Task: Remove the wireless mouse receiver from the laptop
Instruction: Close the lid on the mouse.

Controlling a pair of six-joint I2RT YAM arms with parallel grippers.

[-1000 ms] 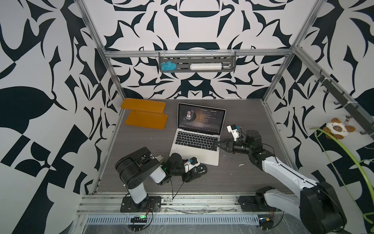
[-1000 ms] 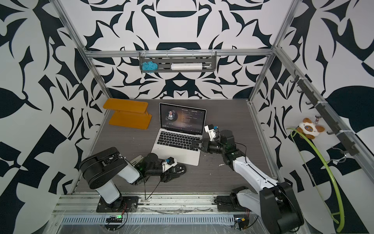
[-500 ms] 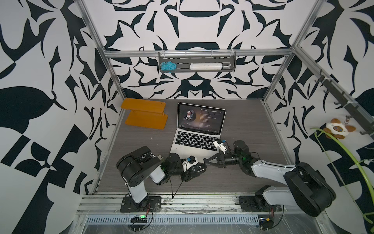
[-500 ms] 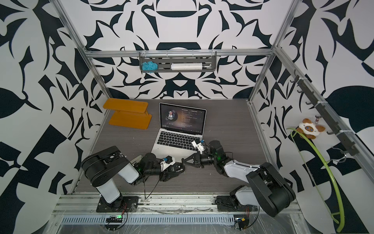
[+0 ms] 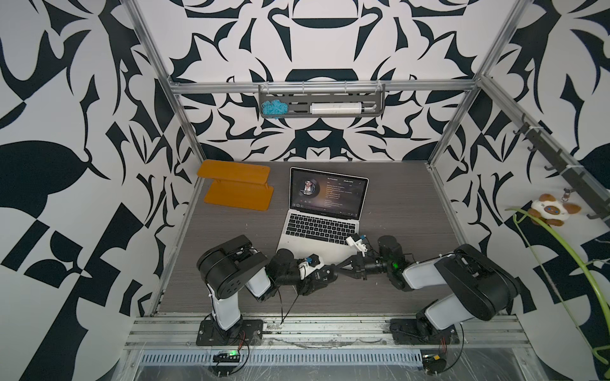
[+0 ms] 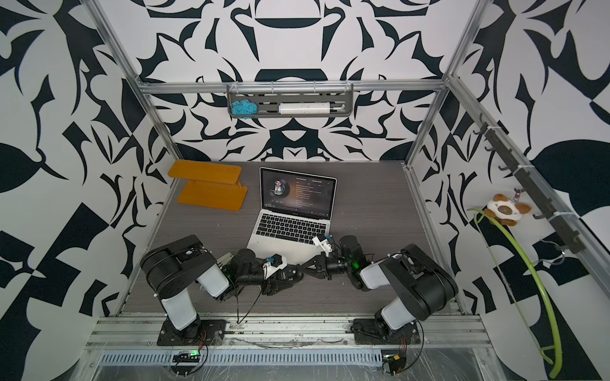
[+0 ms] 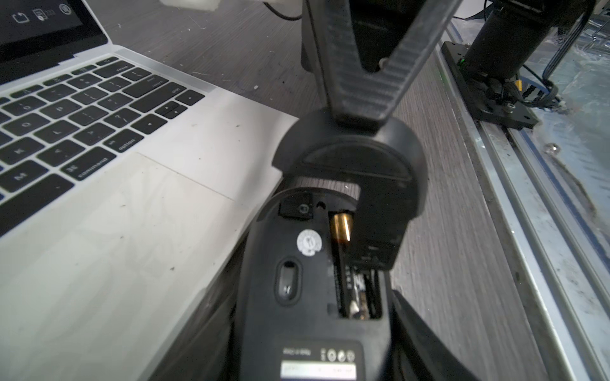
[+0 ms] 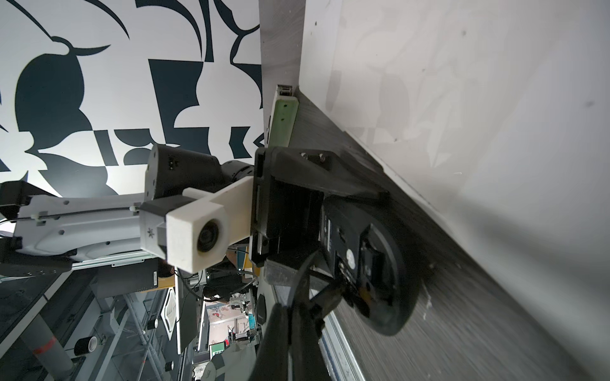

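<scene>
The open silver laptop lies mid-table, its palm rest beside my left gripper. My left gripper is shut on a black mouse, held underside up. The mouse's battery cover is swung off, and a battery shows. My right gripper is shut, its tips against that cover. I cannot pick out the wireless mouse receiver. A small dark square block sits in a recess by the battery.
An orange stand lies at the back left. A wall shelf holds blue yarn and a white tube. The metal front rail carries both arm bases. A plush toy hangs on the right wall.
My right gripper has left the laptop's right edge and swung forward and left to the mouse in my left gripper. The left arm has barely moved.
</scene>
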